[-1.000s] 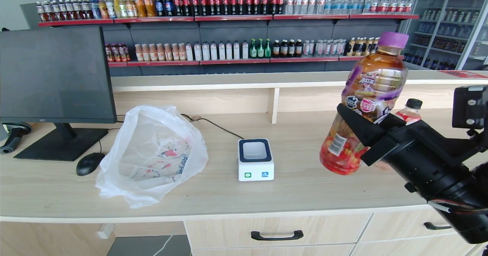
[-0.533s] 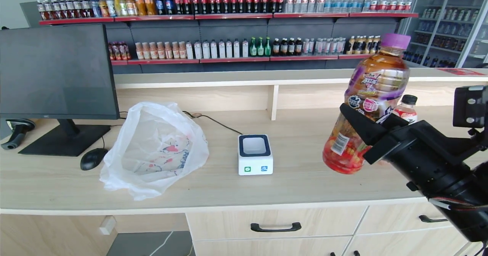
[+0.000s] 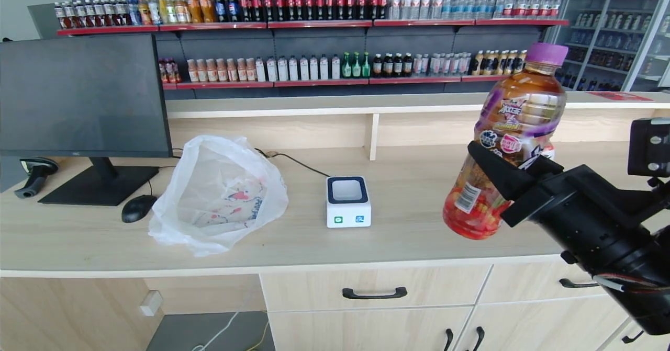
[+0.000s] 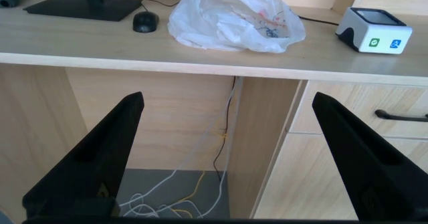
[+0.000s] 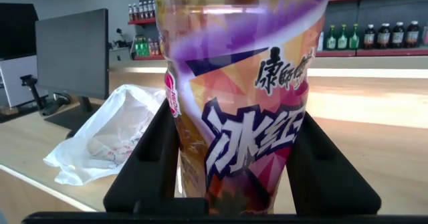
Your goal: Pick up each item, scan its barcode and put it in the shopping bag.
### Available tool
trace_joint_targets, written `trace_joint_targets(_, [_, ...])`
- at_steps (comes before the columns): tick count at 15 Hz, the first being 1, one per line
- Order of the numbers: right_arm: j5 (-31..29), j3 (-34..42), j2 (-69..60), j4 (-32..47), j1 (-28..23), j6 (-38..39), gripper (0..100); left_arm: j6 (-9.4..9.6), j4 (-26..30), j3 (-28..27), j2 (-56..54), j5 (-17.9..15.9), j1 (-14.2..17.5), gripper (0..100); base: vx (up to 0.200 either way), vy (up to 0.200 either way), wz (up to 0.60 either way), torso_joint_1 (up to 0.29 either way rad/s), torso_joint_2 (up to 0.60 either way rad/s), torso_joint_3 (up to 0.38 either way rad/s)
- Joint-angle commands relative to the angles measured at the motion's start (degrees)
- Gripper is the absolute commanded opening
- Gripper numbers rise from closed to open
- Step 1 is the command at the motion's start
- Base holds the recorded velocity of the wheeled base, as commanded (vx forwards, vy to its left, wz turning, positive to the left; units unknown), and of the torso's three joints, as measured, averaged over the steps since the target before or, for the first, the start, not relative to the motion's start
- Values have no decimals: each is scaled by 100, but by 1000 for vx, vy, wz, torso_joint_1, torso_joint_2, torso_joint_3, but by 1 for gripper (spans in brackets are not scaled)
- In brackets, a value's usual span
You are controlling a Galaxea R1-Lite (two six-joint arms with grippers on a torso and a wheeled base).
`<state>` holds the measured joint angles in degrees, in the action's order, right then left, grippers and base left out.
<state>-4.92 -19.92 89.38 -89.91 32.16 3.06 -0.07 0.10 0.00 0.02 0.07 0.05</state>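
Right end effector (image 3: 489, 183): clamped on bottle (image 3: 518, 115), held tilted above worktop (image 3: 408, 236), at 3 o'clock from scanner (image 3: 348, 202).
Left end effector (image 4: 227, 164): spread wide, above worktop level.
Label: purple and orange wrap, white barcode patch (image 3: 464, 198) low on the side, purple cap (image 3: 546, 54).
Bag (image 3: 220, 199): white, lying open at 9 o'clock from scanner.
Worktop: pale wood; mouse (image 3: 138, 207) and monitor (image 3: 84, 94) at 9 o'clock from bag.
Room: shelves (image 3: 314, 24) of drinks at 12 o'clock.
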Motion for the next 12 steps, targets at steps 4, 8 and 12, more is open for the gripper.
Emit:
trace_joint_targets(4, [0, -3, -8, -9, 1, 2, 0, -10, -1, 0, -2, 1, 4, 100, 0, 200, 0, 7, 2, 4])
trace_joint_targets(8, [0, 14, -52, -9, 1, 2, 0, 7, -1, 0, -2, 1, -5, 100, 0, 150, 0, -4, 1, 1])
trace_joint_targets(12, [0, 23, -17, -9, -8, 10, 0, 7, -1, 0, -2, 1, -5, 100, 0, 0, 0, 0, 0, 0])
